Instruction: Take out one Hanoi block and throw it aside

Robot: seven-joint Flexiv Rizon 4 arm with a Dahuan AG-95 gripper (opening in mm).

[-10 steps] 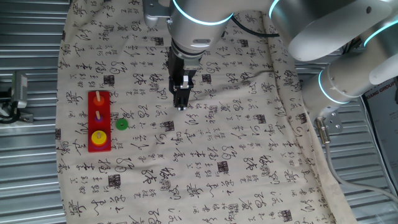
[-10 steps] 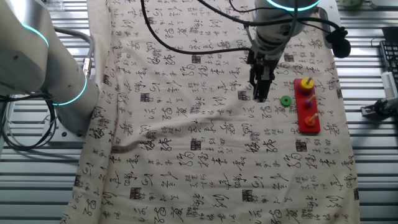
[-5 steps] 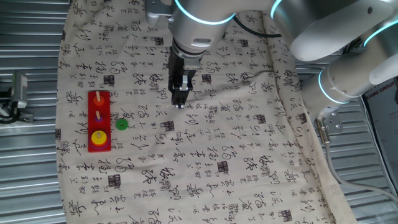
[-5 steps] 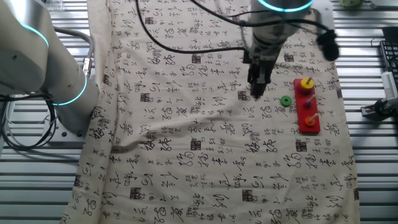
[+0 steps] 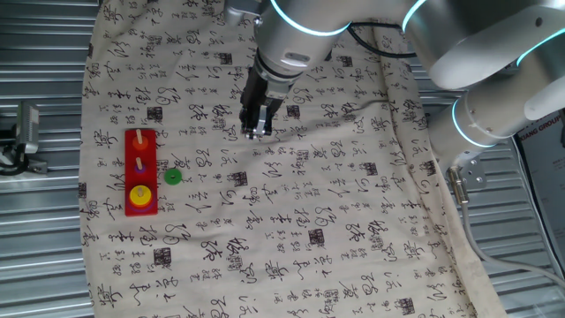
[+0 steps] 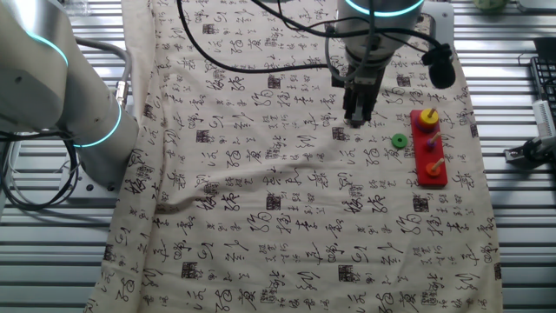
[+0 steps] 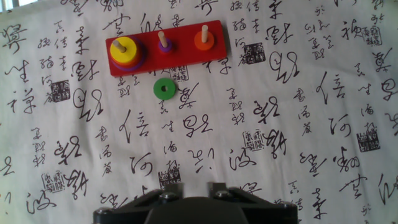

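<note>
Hand view looks down on a red base [image 7: 165, 48] with 3 pegs, and the Hanoi block [image 7: 122, 46] sits on the leftmost of them, a yellow ring stacked over a red-orange ring and a wider purple ring [image 7: 138, 55]. The middle peg carries a small purple piece, the right peg an orange ring [image 7: 203, 40], and a green ring [image 7: 164, 88] lies loose on the printed cloth [image 7: 280, 124] just below the base. The gripper [image 5: 255, 131] hangs above bare cloth, well apart from the base in both fixed views, with nothing between its fingers. They look close together, though not fully pressed shut (the hand view shows both tips at the bottom edge, with a gap between them).

Several things could go wrong from here. The loose green ring is nearest the gripper's likely path and about the yellow block's size, so a careless approach could pick it instead. The yellow ring rests directly on the red-orange one, so a grasp set too low would likely pinch both or drag the light base across the cloth. A lift that is not straight up could bind the ring on its peg and tip the base. The cloth is wrinkled, which may let the base shift under any side push.
</note>
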